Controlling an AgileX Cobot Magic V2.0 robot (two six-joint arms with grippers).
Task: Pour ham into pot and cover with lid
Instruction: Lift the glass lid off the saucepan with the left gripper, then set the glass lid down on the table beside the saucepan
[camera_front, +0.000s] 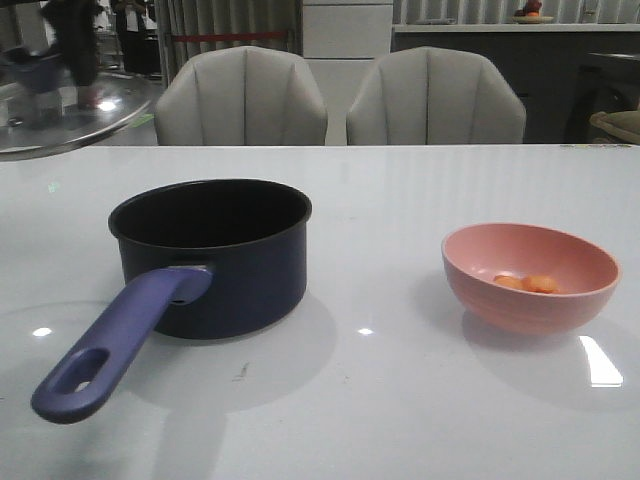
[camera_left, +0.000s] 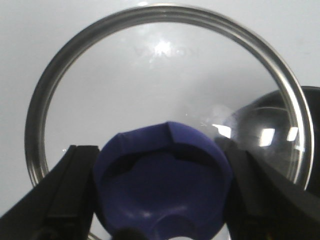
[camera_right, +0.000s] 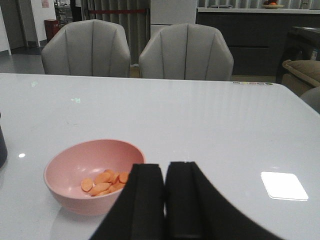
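Note:
The dark navy pot (camera_front: 240, 280) stands at the left of the table, its purple-blue handle (camera_front: 120, 340) pointing toward me. The ham (camera_front: 527, 283) lies as orange slices in a salmon-pink bowl (camera_front: 520, 305) at the right. In the left wrist view the clear glass lid (camera_left: 150, 75) lies under my left gripper (camera_left: 160, 150), whose fingers press both sides of its blue knob (camera_left: 165, 185). The pot's dark side (camera_left: 307, 115) shows by the lid's rim. My right gripper (camera_right: 165, 170) is shut and empty, at the near right side of the bowl (camera_right: 75, 200) with the ham (camera_right: 105, 181). Only the left gripper appears in the front view.
The white glossy table (camera_front: 400, 400) carries bright light reflections. Two grey chairs (camera_front: 240, 100) stand beyond its far edge. A sliver of the pot (camera_right: 2, 147) shows at the edge of the right wrist view.

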